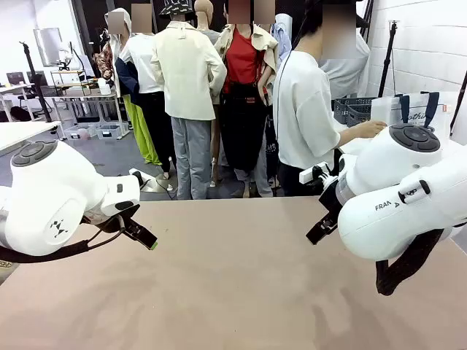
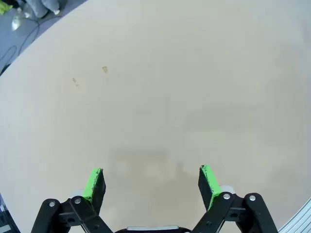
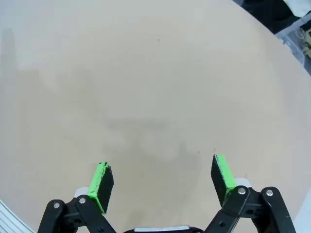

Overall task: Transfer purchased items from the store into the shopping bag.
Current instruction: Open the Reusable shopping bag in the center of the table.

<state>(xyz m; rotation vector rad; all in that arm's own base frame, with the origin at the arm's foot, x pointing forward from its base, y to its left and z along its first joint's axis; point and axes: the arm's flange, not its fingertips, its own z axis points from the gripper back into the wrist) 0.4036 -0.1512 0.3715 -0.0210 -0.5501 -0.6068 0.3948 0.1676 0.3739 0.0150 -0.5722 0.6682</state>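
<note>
The left gripper (image 2: pixel 151 180) and the right gripper (image 3: pixel 163 177) both hang over the tan table (image 1: pixel 241 284) with jaws spread wide, holding nothing. The shopping bag (image 1: pixel 417 109) and the dark basket (image 1: pixel 350 109) stand side by side at the far right. They are well apart from both grippers and next to a person's hand (image 1: pixel 371 130).

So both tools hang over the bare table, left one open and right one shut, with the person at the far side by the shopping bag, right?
No: the right tool is open as well, its green pads wide apart over the table, as the right wrist view shows. The left tool is open, and the person stands at the far side by the shopping bag.
</note>
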